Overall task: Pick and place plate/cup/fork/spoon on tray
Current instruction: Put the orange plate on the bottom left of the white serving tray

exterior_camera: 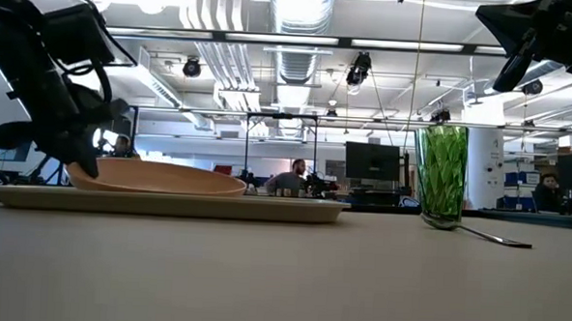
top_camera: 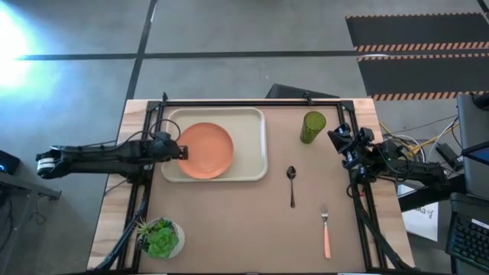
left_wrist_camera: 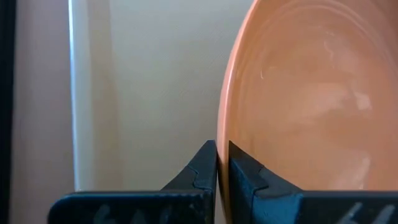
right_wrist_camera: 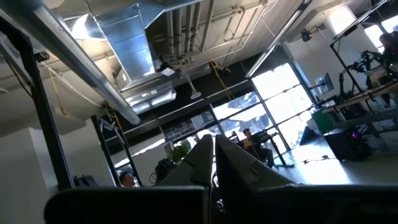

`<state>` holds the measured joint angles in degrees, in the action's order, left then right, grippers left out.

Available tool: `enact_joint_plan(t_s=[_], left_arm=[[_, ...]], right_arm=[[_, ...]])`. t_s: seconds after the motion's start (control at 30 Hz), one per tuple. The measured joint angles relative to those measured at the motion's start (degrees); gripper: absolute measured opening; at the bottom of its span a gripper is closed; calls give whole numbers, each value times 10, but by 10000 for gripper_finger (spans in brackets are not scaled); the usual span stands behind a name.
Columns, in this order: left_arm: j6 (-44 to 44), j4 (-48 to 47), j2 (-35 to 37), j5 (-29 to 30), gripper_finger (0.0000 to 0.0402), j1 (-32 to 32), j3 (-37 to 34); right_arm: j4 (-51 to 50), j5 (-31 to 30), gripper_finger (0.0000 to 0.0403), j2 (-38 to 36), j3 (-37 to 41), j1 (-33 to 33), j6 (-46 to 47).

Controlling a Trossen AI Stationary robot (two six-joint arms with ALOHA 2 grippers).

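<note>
With the plate on the tray pinched at its rim by the left gripper, the upright cup stands just beside the right gripper's clenched, empty fingers.

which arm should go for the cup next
Right. The right gripper is raised just beside the cup and holds nothing, while the left gripper is across the table, pinching the plate rim on the tray.

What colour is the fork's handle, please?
Salmon pink, on the fork; it shows best in the high view.
</note>
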<state>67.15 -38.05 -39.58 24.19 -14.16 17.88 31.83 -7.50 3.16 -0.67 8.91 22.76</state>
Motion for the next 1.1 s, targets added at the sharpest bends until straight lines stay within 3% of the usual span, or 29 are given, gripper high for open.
enact_joint_plan(t_s=[0.77, 1.1], left_arm=[[15, 21, -27, -24, 3, -13, -33], [-20, 46, -27, 0, 65, -12, -28]], right_arm=[[0, -1, 9, 0, 0, 0, -5], [0, -1, 9, 0, 0, 0, -5]])
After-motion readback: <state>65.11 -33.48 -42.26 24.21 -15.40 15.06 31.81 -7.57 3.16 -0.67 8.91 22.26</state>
